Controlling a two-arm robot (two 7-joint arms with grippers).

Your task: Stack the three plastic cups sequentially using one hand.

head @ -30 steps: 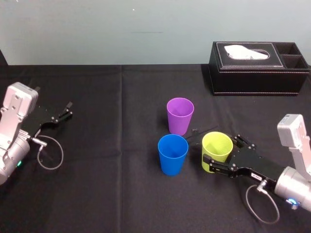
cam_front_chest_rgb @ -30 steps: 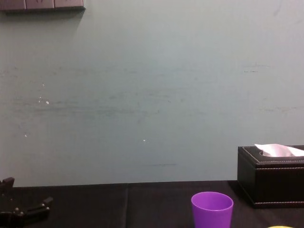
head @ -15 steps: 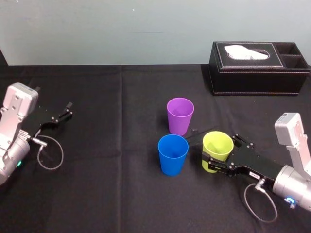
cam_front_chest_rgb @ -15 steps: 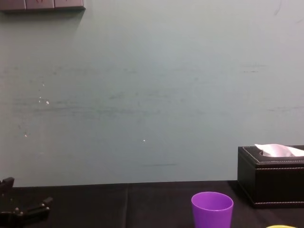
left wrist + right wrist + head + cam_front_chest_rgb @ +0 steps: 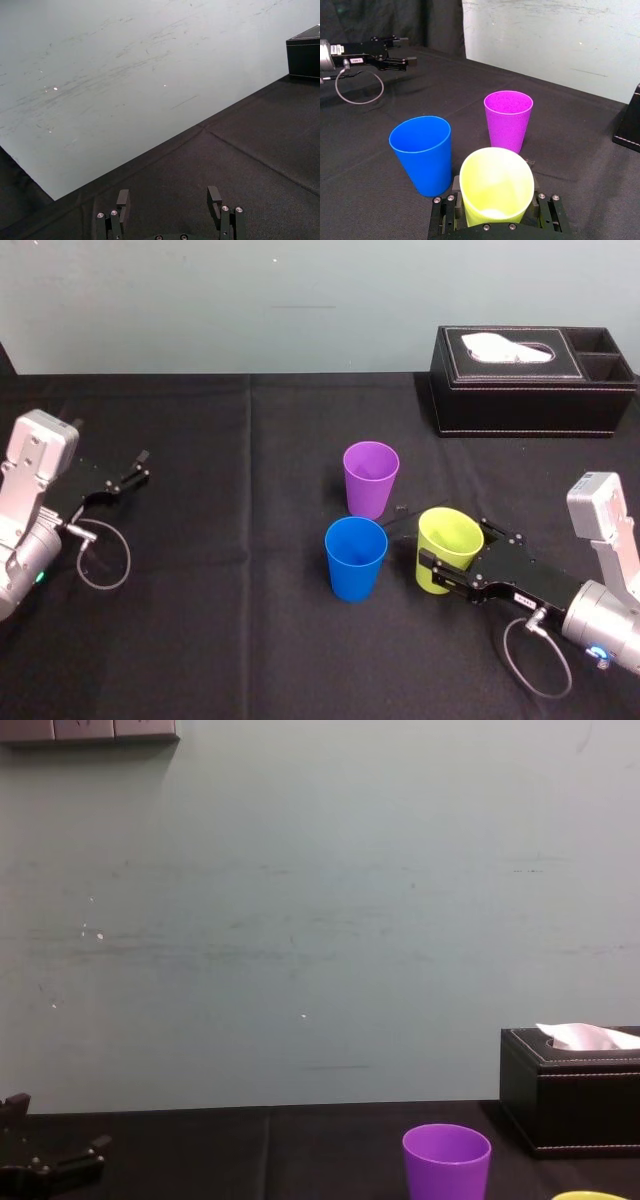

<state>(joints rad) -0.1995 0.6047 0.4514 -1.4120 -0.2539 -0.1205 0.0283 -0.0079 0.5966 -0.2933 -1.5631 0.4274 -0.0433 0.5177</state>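
Black jaws hug the yellow-green cup (image 5: 450, 548). Your right gripper (image 5: 428, 545) is closed on it from the side, one jaw on each side, below the rim. You hold it this way so the cup's bottom and mouth are both free. A free bottom can go down into another cup.

The cup is on the right part of the table (image 5: 220, 620), mouth up. It leans a little toward your arm. I cannot tell if it is off the cloth yet.

The blue cup (image 5: 355, 560) stands just beside it on the left, not touching. The purple cup (image 5: 370, 480) stands a bit farther back, near both. Both have their mouths up, so either can take a cup from above. The blue one looks like the easy first stop, because it is the closest.

I think you need to go up first, then over, then down. If you slide sideways, you could knock the blue cup over. Your jaws sit fairly low on the cup, so they may bump a rim before it drops all the way in.

Your left gripper (image 5: 135, 468) rests far off on the left, fingers apart, holding nothing. The box (image 5: 530, 380) is at the back right, out of the way.
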